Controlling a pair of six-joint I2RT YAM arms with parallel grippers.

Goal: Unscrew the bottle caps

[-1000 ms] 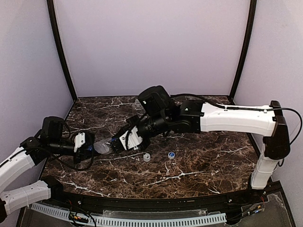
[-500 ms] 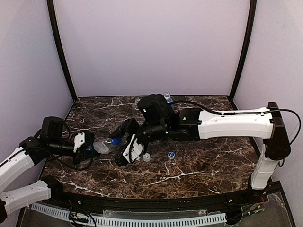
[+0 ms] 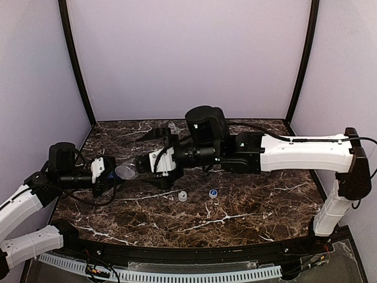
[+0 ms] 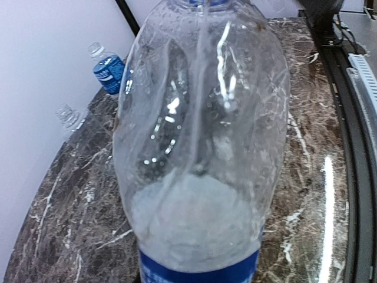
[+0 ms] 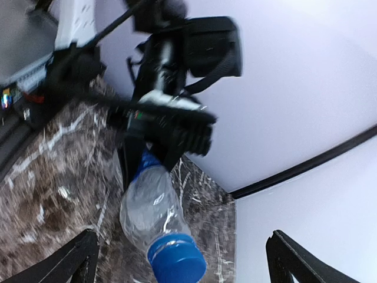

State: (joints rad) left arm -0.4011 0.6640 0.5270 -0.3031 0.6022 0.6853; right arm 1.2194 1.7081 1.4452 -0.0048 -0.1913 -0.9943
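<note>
Your left gripper (image 3: 101, 173) pinched the blue-labelled bottle (image 4: 200, 147) by its labelled end, level above the tabletop (image 3: 247, 206) near its left edge; its blue cap (image 5: 177, 260) sat between the widely spread jaws of your right gripper (image 3: 148, 158), touching neither

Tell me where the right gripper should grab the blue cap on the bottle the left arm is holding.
Grip the blue cap across its round side wall, coming straight in along the bottle's axis from the cap end. The blue-label bottle lies roughly level in the left gripper, with its cap facing the open right gripper, whose fingers stand either side of it.
</note>
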